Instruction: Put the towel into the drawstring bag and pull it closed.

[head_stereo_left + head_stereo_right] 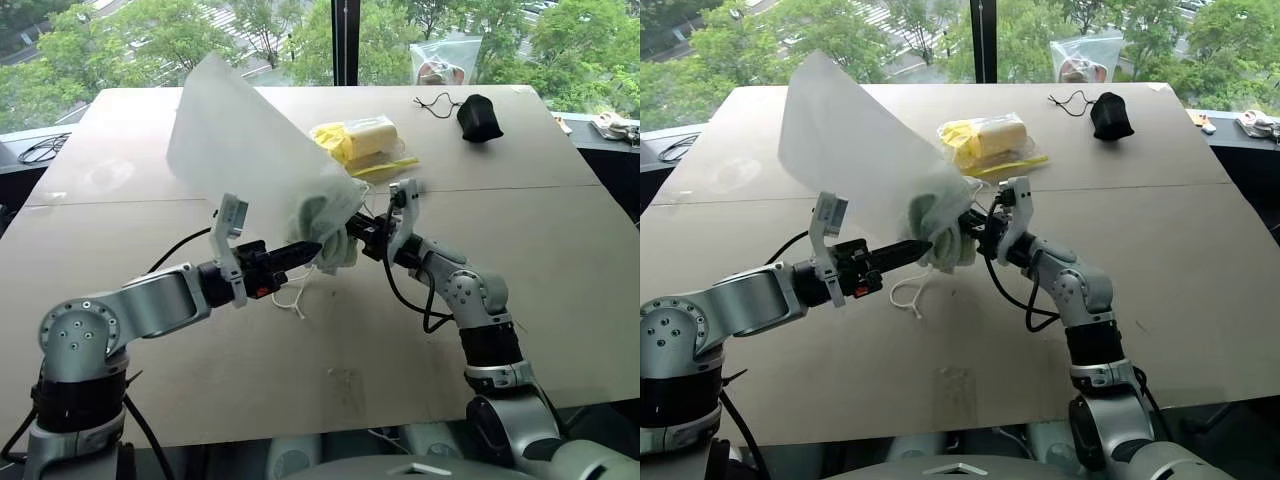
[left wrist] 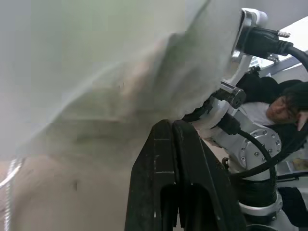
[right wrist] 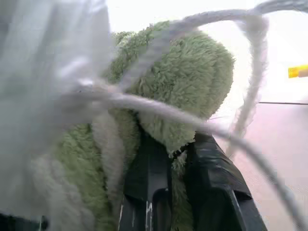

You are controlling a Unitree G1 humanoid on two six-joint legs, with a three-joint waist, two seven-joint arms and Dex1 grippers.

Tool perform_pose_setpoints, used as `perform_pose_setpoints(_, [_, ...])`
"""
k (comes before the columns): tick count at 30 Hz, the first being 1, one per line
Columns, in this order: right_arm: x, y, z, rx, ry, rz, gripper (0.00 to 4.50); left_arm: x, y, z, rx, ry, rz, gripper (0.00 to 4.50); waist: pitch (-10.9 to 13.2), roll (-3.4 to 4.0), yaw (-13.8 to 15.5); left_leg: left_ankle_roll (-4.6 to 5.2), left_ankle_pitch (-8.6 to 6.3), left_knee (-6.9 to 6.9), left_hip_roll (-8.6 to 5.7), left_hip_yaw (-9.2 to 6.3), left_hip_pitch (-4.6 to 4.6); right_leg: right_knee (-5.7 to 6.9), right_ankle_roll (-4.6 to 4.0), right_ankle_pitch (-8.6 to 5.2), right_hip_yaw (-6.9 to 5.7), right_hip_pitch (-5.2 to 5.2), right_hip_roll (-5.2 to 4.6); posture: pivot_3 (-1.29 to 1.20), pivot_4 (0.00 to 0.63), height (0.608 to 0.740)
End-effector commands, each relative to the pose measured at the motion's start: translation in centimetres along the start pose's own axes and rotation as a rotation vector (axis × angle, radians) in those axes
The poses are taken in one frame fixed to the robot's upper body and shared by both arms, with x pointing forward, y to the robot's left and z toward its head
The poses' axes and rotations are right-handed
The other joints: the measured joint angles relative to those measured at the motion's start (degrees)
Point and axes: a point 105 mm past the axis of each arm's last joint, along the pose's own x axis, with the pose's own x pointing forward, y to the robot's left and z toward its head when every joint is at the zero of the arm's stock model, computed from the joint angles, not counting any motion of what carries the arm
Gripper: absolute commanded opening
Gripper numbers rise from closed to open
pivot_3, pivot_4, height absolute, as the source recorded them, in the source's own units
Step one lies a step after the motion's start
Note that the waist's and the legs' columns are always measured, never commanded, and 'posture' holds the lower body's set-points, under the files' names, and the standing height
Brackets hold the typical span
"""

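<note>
- The drawstring bag (image 1: 250,140) is held raised above the table (image 1: 560,260), its mouth pinched by the closed left gripper (image 1: 312,250).
- The towel (image 3: 192,82) is clamped in the right gripper (image 3: 178,149) at the bag's mouth.
- White cord loops (image 1: 292,296) hang below.

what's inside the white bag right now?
The green towel sits partly in the mouth of the drawstring bag, its lower end hanging out, nipped by the right pincer. The hazy fabric hides how deep it reaches and anything further in.
</note>
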Motion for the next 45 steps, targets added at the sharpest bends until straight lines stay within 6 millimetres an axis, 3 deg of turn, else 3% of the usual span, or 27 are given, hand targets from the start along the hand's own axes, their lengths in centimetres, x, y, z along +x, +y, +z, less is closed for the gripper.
perform_pose_setpoints(1, [1.0,1.2,0.9,-0.002,-0.015,0.003,0.05,0.5,-1.5,-0.3,0.03,0.028,-0.061,0.0,0.0,0.0,0.0,0.0,0.0,-0.01,0.0,-0.01,0.0,-0.01,0.0,0.0,-0.01,0.0,0.0,0.0,0.15,0.74])
perform_pose_setpoints(5, [1.7,1.8,1.2,0.149,-0.046,0.007,0.05,1.0,-1.4,-0.5,0.016,0.042,-0.062,0.0,0.0,0.01,0.1,0.0,0.0,-0.01,-0.02,-0.04,-0.12,-0.03,0.0,0.0,-0.05,-0.08,-0.01,0.0,0.15,0.74])
perform_pose_setpoints(8, [0.8,1.8,2.1,0.193,-0.066,0.025,0.05,0.8,-1.0,-0.6,0.002,0.035,-0.046,0.0,0.0,0.01,0.1,0.0,0.0,-0.01,-0.04,-0.01,-0.14,-0.03,0.0,0.0,-0.03,-0.09,-0.02,0.0,0.15,0.74])
perform_pose_setpoints(12, [-2.6,0.0,2.6,0.163,-0.04,-0.038,0.05,0.1,-0.5,-0.3,0.001,0.018,-0.015,0.0,0.0,0.06,0.0,0.01,0.0,-0.03,-0.03,0.0,-0.15,-0.02,0.01,-0.01,0.0,-0.13,0.0,0.0,0.15,0.74])
perform_pose_setpoints(14, [-4.8,-0.4,1.9,0.104,0.065,-0.076,0.05,-0.2,-0.1,-0.5,0.013,0.042,0.019,0.0,0.1,0.07,0.2,0.01,0.0,-0.04,-0.02,-0.05,-0.18,-0.03,0.01,-0.01,-0.07,-0.15,0.02,0.0,0.15,0.74])
perform_pose_setpoints(17, [-7.2,0.1,0.5,0.063,0.21,-0.082,0.05,-0.4,0.5,-1.2,0.069,0.091,0.075,0.0,0.1,0.1,0.5,0.02,0.0,-0.04,-0.04,-0.02,-0.21,-0.05,0.03,-0.03,-0.07,-0.15,0.0,0.0,0.15,0.74])
perform_pose_setpoints(20, [-8.4,0.4,-0.7,-0.009,0.293,-0.098,0.05,-0.4,-0.1,-1.3,0.075,0.092,0.052,0.0,0.1,0.12,0.2,0.03,0.0,-0.05,-0.16,0.09,-0.2,-0.07,0.05,-0.03,0.05,-0.18,0.03,0.0,0.15,0.74])
perform_pose_setpoints(26, [-6.0,-0.8,-1.5,0.003,0.208,-0.137,0.05,-0.1,-0.9,-1.4,0.052,0.094,-0.007,0.0,0.1,0.12,-0.3,0.02,0.0,-0.09,-0.02,0.05,-0.1,-0.01,0.26,-0.16,0.1,-0.2,0.14,0.0,0.15,0.74])
perform_pose_setpoints(29, [-3.4,-1.1,0.0,0.213,0.049,-0.108,0.05,0.3,-0.9,-1.9,0.037,0.125,-0.025,0.0,0.1,0.1,-0.3,0.02,0.0,-0.09,-0.03,0.04,-0.12,-0.01,0.26,-0.15,0.09,-0.2,0.17,0.0,0.15,0.74])
perform_pose_setpoints(32, [-2.1,-1.5,0.4,0.334,-0.015,-0.093,0.05,0.2,-0.9,-2.5,0.021,0.147,-0.041,0.0,0.1,0.11,-0.2,0.02,0.0,-0.08,-0.04,0.03,-0.19,-0.02,0.19,-0.11,0.06,-0.24,0.21,0.0,0.15,0.74])
perform_pose_setpoints(38, [-1.5,-1.6,1.3,0.566,-0.106,-0.037,0.05,-0.3,-0.3,-2.9,-0.012,0.141,-0.028,0.0,0.1,0.11,0.2,0.07,-0.02,-0.03,-0.12,-0.01,-0.58,-0.11,0.15,-0.08,-0.03,-0.45,-0.01,0.0,0.15,0.74])
perform_pose_setpoints(45, [-0.9,-0.9,0.3,0.507,-0.043,-0.053,0.05,0.4,-0.7,-2.4,-0.001,0.118,-0.033,0.0,0.1,0.13,-0.1,0.08,-0.02,0.04,-0.15,-0.38,-0.86,-0.1,0.14,-0.08,-0.35,-0.62,0.01,0.0,0.15,0.74])
